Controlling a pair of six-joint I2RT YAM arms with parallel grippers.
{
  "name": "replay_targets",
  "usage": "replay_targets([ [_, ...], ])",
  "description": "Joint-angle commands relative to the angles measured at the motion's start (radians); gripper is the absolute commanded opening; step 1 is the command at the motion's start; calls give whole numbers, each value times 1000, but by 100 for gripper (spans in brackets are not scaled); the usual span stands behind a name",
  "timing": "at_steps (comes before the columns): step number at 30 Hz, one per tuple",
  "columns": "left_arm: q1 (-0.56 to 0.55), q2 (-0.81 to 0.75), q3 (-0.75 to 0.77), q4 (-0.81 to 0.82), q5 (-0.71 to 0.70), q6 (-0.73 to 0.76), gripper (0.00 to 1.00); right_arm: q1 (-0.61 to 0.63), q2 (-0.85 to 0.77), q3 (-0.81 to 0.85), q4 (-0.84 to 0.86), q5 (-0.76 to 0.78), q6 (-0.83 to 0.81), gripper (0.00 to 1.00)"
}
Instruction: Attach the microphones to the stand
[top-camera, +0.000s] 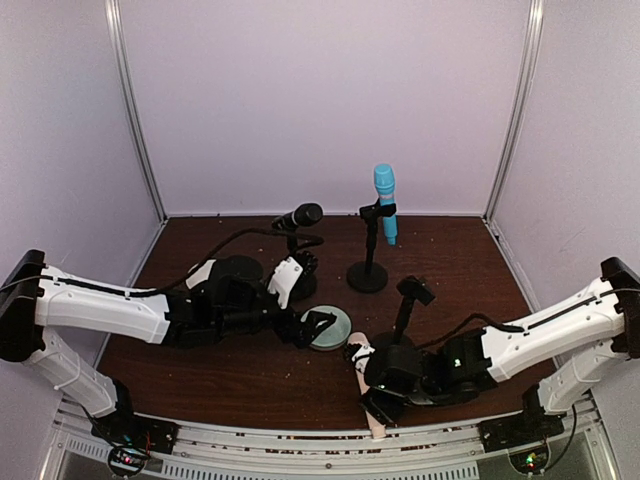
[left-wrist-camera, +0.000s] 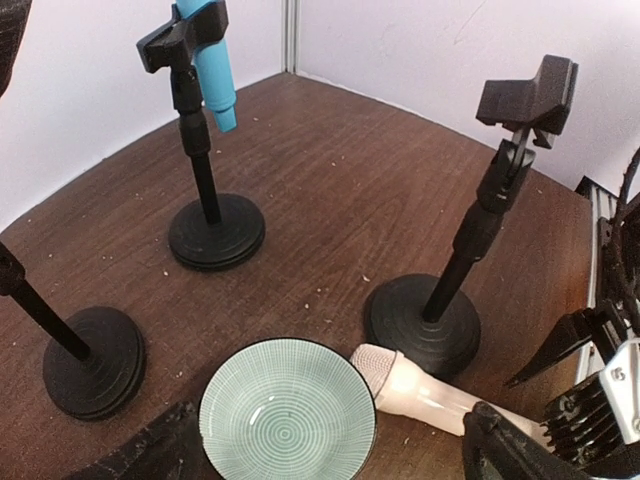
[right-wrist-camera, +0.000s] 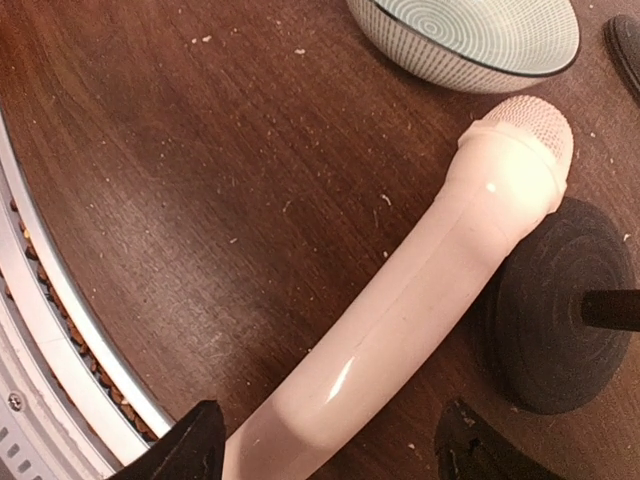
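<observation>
Over the table, top view, pink-beige microphone (top-camera: 375, 428): lay flat near the table's (top-camera: 250, 380) front edge, mostly under the right gripper (top-camera: 380, 398).
Other two: blue microphone (top-camera: 384, 195) and black microphone (top-camera: 300, 216) already sat clipped in stands farther back.
Nearer arm: the right one, plainly; the left gripper (top-camera: 318, 325) hung by the bowl (top-camera: 338, 338).
Empty stand (top-camera: 405, 315): stood just beyond the lying microphone.

Left wrist, left gripper (left-wrist-camera: 325, 450): spread wide, holding nothing, above the bowl (left-wrist-camera: 215, 400).
Long axis: pink-beige microphone (left-wrist-camera: 420, 390) pointed its head at the bowl, beside the empty stand (left-wrist-camera: 470, 240).

Right wrist, right gripper (right-wrist-camera: 330, 415): fingers (right-wrist-camera: 190, 450) parted on either side of the handle's tail, not clamped.
Direction: pink-beige microphone (right-wrist-camera: 430, 270) ran away from the jaws, up and rightward, head farthest, next to the empty stand's (right-wrist-camera: 560, 320) foot; bowl (right-wrist-camera: 400, 30) beyond.
Judgement: a grip this near the tail would probably let the head sag.
</observation>
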Motion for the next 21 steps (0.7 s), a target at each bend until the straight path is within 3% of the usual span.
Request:
replay_targets([
  [1, 4, 7, 18, 15, 9, -10, 92, -29, 52, 33, -72, -33, 28, 73],
  [13, 4, 24, 20, 20, 24, -14, 92, -90, 133, 15, -37, -172, 51, 58],
  [16, 5, 26, 20, 22, 26, -16, 92, -116, 167, 10, -20, -199, 68, 47],
  [21, 4, 22, 11, 24, 29, -20, 92, -133, 143, -5, -33, -158, 123, 37],
])
